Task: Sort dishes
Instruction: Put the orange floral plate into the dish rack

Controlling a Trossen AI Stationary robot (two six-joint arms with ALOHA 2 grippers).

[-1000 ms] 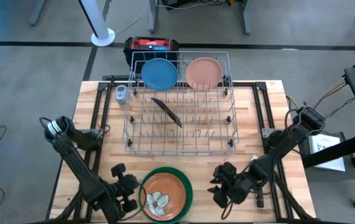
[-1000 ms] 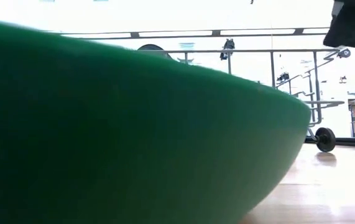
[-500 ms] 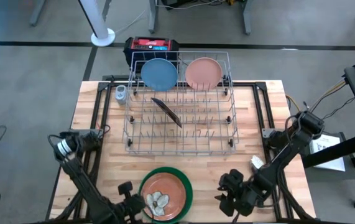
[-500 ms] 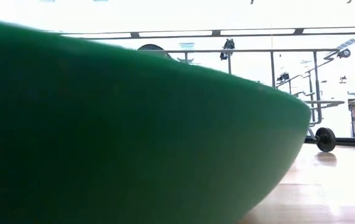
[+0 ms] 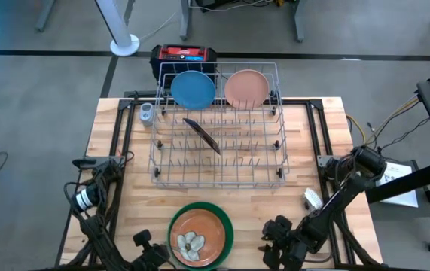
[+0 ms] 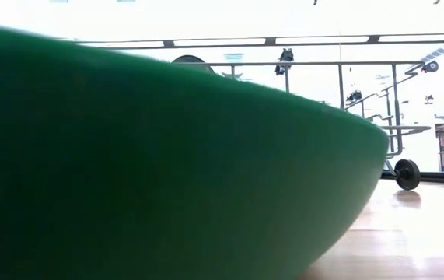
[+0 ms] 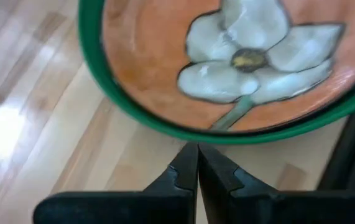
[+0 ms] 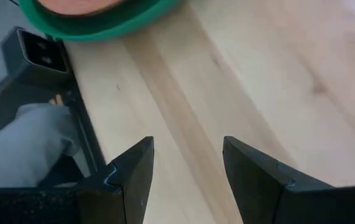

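A green plate lies flat near the table's front edge, and an orange-brown plate with a white flower lies in it. The green plate's side fills the low view. In the wire rack a light blue plate and a pale pink plate stand on edge at the far end. A dark plate stands on edge, slanted, mid-rack. My left gripper is shut, its tips just short of the green rim on the plate's left. My right gripper is open over bare wood right of the plate.
A brush's white head lies at the table's right, beside my right arm. A small grey cup stands left of the rack. A black box sits at the table's near edge by the green plate. Bare wood lies between rack and plates.
Both grippers have gone toward the table's near edge and down. The left one has backed off along the green plate's left side and stays shut. The right one stays open. As the right arm drew back, the brush's head came into sight. No plate has moved.
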